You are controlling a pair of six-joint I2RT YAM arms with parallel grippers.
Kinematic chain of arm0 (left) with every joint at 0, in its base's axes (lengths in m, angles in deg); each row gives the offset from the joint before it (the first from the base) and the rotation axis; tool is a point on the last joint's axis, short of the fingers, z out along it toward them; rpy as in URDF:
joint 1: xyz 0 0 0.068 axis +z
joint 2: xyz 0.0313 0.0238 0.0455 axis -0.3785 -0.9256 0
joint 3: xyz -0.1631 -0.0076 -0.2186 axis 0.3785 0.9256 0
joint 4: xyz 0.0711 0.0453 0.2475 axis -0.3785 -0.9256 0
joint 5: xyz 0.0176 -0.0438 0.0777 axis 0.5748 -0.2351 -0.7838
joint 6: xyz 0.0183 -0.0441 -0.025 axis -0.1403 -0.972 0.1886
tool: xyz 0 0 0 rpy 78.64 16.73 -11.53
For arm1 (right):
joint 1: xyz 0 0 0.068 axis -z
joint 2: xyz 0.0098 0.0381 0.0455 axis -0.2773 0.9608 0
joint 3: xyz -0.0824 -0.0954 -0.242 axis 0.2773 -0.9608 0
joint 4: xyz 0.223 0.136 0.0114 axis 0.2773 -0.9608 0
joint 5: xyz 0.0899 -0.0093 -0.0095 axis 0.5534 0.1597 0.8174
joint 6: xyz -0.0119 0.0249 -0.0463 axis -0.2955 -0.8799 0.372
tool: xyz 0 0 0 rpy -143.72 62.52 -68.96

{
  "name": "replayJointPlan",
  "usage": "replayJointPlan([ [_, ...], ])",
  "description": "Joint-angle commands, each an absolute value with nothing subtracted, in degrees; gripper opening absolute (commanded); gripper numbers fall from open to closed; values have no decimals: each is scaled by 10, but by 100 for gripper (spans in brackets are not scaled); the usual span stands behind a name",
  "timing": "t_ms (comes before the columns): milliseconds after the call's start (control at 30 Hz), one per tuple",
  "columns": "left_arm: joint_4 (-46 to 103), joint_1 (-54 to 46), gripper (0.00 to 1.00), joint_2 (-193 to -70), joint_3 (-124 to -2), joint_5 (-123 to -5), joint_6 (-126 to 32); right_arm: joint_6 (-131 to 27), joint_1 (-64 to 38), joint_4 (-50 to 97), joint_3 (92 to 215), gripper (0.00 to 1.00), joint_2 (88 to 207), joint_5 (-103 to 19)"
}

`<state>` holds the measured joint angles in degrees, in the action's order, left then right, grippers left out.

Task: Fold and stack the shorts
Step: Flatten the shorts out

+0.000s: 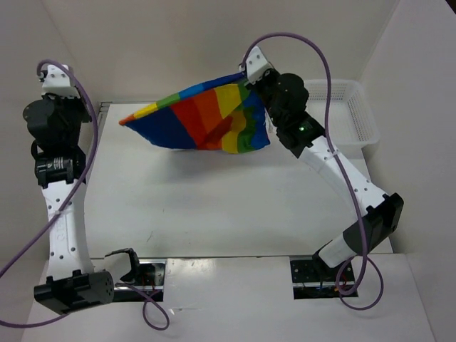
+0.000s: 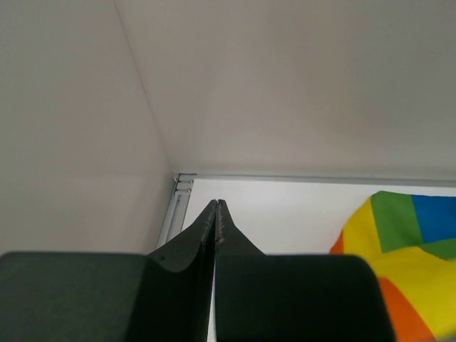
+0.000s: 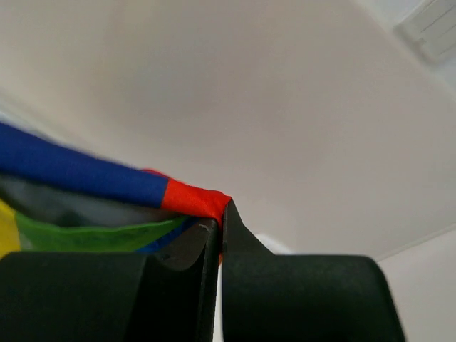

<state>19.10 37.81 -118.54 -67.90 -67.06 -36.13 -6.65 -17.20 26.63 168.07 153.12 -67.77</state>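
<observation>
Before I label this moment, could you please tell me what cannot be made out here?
- Top view: the right arm hides part of the basket.
- Right wrist view: the left edge cuts off the shorts held in the right gripper.
- Left wrist view: the right edge cuts off the shorts too.

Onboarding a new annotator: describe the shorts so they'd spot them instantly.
Look at the far edge of the white table, just left of the white mesh basket. There the right end effector, shut on one corner, holds the shorts up, draping toward the left. They are the only multicolored thing: broad blue, red, orange, yellow and green stripes.
</observation>
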Motion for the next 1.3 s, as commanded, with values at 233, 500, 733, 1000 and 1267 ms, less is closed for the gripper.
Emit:
replayJointPlan([
  [233, 28, 363, 13, -1078, -669, -427, -359, -77, -168, 60, 1790, 0, 1462, -573],
  [500, -11, 215, 99, -1105, -467, -381, -359, -86, -168, 109, 1554, 0, 1409, -586],
  [733, 85, 196, 99, -1157, -431, -416, -359, -132, -194, 116, 1647, 0, 1504, -574],
  [1000, 161, 196, 99, -1185, -388, -410, -359, -126, -246, 192, 1708, 0, 1647, -622],
  [1267, 195, 106, 99, -1224, -333, -506, -359, -209, -240, 122, 2040, 0, 1937, -713],
])
